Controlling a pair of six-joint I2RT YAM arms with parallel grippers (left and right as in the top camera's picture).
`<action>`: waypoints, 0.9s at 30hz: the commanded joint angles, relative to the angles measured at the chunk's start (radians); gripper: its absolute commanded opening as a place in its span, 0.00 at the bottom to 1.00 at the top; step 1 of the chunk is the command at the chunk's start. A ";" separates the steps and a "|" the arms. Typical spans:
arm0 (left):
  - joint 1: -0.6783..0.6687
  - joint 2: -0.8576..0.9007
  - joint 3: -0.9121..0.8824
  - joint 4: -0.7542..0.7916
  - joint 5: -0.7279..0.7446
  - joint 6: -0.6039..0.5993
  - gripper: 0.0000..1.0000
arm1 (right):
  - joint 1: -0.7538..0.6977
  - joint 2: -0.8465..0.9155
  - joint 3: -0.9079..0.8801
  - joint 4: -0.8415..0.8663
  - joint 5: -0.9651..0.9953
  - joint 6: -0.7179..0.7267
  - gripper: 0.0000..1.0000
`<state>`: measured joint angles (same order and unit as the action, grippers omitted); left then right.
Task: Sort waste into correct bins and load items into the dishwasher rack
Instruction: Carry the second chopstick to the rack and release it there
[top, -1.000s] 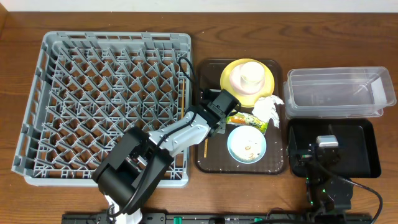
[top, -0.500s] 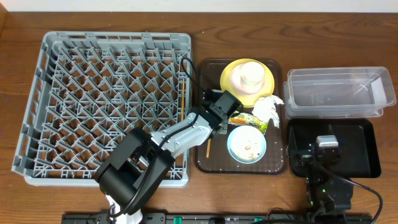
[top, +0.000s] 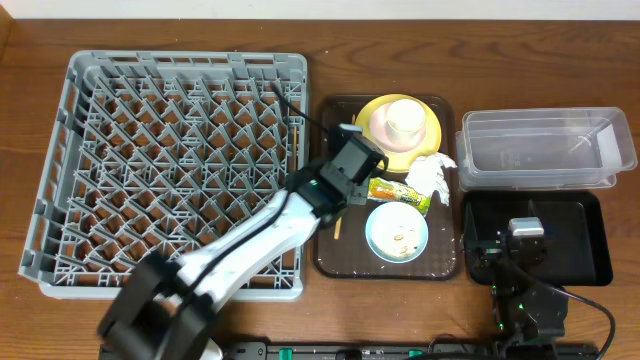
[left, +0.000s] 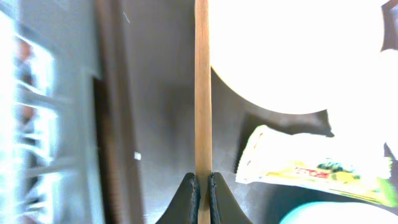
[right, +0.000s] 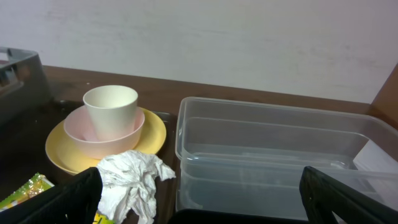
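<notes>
Nearest my end, the right gripper (right: 200, 180) hangs over the shallow black tray (top: 590, 250) with its fingers spread wide and nothing between them. Left of it, on the dark-brown serving tray (top: 335, 255), sits the light-blue dish (top: 384, 224) with whitish food scraps (top: 403, 238) in it. Just beyond the dish lies the green-and-orange snack wrapper (top: 398, 194), and the crumpled tissue (top: 432, 172) lies beside the wrapper's right end. The left arm reaches across the near right corner of the grey dishwasher rack (top: 60, 200), and the left gripper (left: 203, 186) is pinched tight on a wooden chopstick (left: 203, 93). I can make out a second stick along the rack's right edge. The held one runs lengthwise along the serving tray's left side, between the rack and the wrapper (whether it touches the tray I cannot tell). Farther back on that tray, the yellow plate (right: 155, 127) carries a pale pinkish bowl (right: 87, 140) with the small cup (right: 111, 109) upright inside it. At the far right is the clear plastic tub (right: 267, 149), just behind the black tray.
</notes>
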<state>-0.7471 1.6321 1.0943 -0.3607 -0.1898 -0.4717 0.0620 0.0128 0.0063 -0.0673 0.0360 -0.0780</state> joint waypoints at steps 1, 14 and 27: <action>0.001 -0.087 0.008 -0.037 -0.109 0.043 0.06 | -0.009 0.000 -0.001 -0.004 0.000 -0.005 0.99; 0.071 -0.160 0.007 -0.185 -0.404 0.168 0.06 | -0.009 0.000 -0.001 -0.004 0.000 -0.005 0.99; 0.164 -0.063 0.006 -0.170 -0.239 0.160 0.06 | -0.009 0.000 -0.001 -0.004 0.000 -0.005 0.99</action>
<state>-0.5869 1.5528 1.0943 -0.5358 -0.4683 -0.3130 0.0624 0.0128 0.0067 -0.0677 0.0360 -0.0780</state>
